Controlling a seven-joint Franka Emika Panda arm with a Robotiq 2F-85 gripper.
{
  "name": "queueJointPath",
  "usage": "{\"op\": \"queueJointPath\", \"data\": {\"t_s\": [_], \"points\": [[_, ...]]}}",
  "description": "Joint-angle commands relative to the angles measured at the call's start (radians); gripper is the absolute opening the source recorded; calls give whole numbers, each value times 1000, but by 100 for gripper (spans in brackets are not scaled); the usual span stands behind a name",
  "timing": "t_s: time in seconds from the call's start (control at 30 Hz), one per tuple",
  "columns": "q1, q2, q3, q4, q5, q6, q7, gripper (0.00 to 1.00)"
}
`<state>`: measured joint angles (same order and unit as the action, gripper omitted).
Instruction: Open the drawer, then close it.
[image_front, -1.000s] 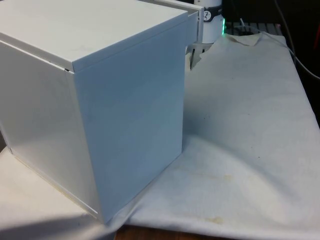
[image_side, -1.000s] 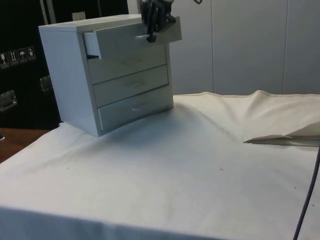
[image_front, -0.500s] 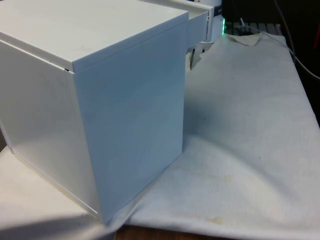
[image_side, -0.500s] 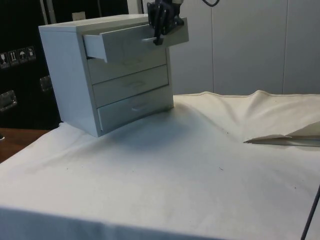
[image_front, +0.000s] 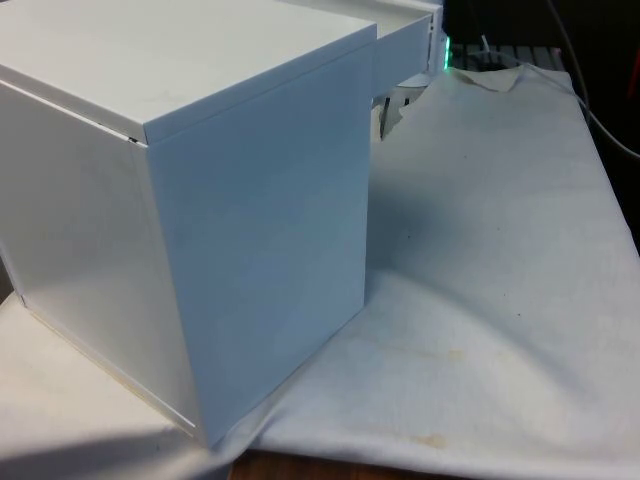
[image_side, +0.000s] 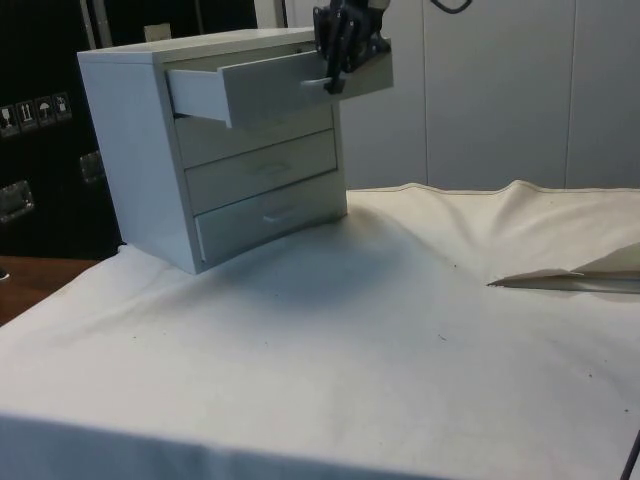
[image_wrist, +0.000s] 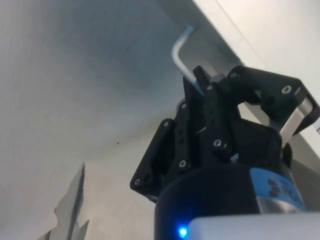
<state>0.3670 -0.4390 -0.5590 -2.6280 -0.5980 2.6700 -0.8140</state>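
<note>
A white chest of drawers (image_side: 170, 140) stands on the cloth with four drawers; in the front view its back and side (image_front: 200, 200) face the camera. The top drawer (image_side: 280, 85) is pulled well out, and its end juts past the chest (image_front: 405, 50). My black gripper (image_side: 340, 60) is shut on the top drawer's metal handle (image_wrist: 181, 55), its fingers (image_wrist: 210, 100) clamped around the bar. The three lower drawers (image_side: 265, 170) are closed.
The white cloth (image_side: 400, 350) covers the table, with a raised fold (image_side: 565, 280) at the side view's right. Dark cabinets stand behind the chest. A cable runs along the front view's right edge (image_front: 590, 90).
The top drawer has slid steadily further out of the chest, with my gripper holding its handle and moving away from the chest front.
</note>
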Motion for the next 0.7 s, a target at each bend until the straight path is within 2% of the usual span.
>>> {"op": "queueJointPath", "data": {"t_s": [0.0,0.03,0.07,0.3,0.33,0.37,0.53,0.6,0.63,0.67], "points": [[-12,-11,9,-8,-19,8,8,1],[0,-5,0,-5,-1,0,0,1],[-12,-16,9,-12,-19,8,7,1],[-8,-33,5,-29,-13,6,5,1],[-1,-29,-1,-26,-1,0,-1,1],[-9,-35,5,-31,-12,6,5,1],[-14,-55,4,-48,-16,4,6,1],[-21,-75,7,-66,-21,7,10,1],[-4,-58,-4,-53,-1,0,0,1],[-22,-81,8,-72,-22,7,11,1]]}}
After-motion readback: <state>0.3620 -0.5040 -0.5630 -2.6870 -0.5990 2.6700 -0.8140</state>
